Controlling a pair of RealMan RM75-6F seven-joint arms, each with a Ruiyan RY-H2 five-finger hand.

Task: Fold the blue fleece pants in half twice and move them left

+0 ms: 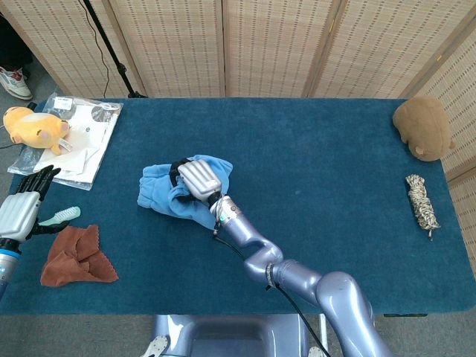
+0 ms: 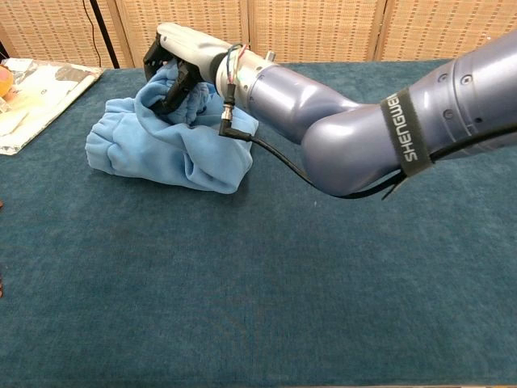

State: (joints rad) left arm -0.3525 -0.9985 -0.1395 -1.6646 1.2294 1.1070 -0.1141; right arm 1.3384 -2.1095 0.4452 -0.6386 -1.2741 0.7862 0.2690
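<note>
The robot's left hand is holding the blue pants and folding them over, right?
Not quite. It is the right hand that holds the blue pants and folds them over, as the head view shows. The left hand is off at the table's edge, holding nothing.

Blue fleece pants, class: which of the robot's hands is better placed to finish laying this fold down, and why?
The right hand: it grips the lifted end of the blue fleece pants over the cuffs. The left hand sits open at the table's left edge, far from them.

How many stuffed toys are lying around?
2: a yellow plush toy at the far left edge, and a brown plush toy at the table's far right corner. None appear hidden.
</note>
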